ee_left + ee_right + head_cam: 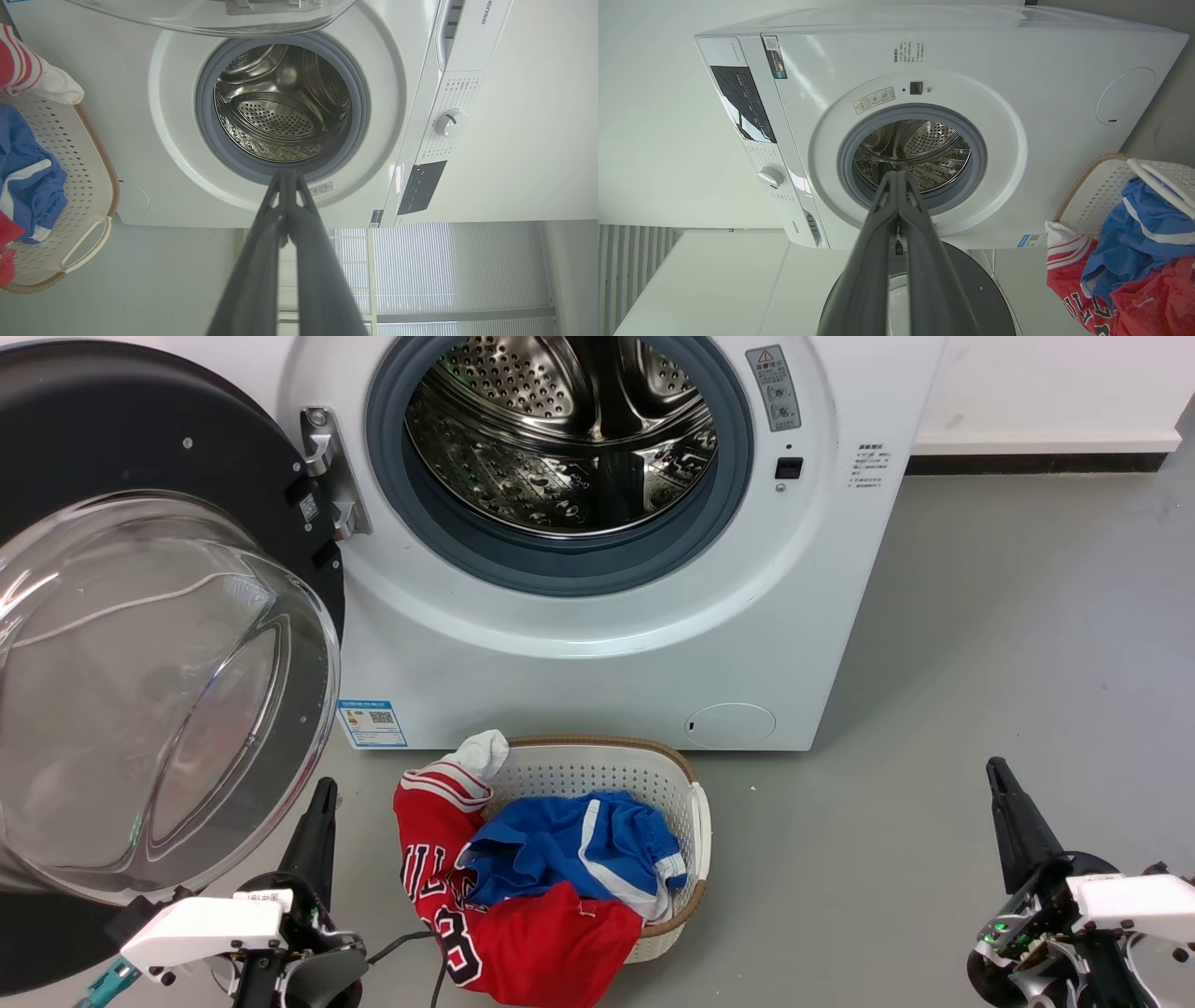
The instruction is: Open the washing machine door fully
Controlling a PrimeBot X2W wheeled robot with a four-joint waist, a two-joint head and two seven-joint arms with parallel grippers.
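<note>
While door [159,663] stands open, basket [597,773] sits before washing machine [607,686], possibly touching.

White perforated laundry basket with brown woven rim [597,773], lower centre on grey floor [980,635], holds a red jersey [532,947], blue-and-white garment [560,845] and white sock [483,753].

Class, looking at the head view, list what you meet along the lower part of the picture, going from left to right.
Along the floor: left gripper → laundry basket holding clothes → right gripper.
</note>
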